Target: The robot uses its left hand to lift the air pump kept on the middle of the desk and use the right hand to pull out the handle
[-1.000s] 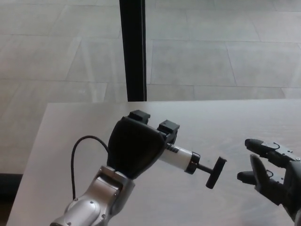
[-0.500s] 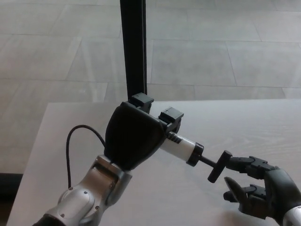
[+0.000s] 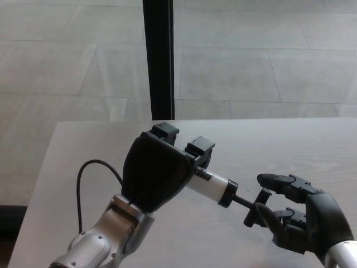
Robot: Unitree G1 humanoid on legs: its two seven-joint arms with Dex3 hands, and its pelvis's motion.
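Air pump: white cylinder with black end cap, held above the table at centre frame, tilted down to the right.
Left hand: closed around the pump body, entering from lower left.
Handle: black T-bar on a thin rod, lower right of centre.
Right hand: fingers half open at the handle, whether clamped cannot be told.
Table: pale bare surface along the far edge and at right.
Black post: upright beyond the far edge, upper centre.

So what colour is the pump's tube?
White, with a black cap; the air pump shows in the head view.
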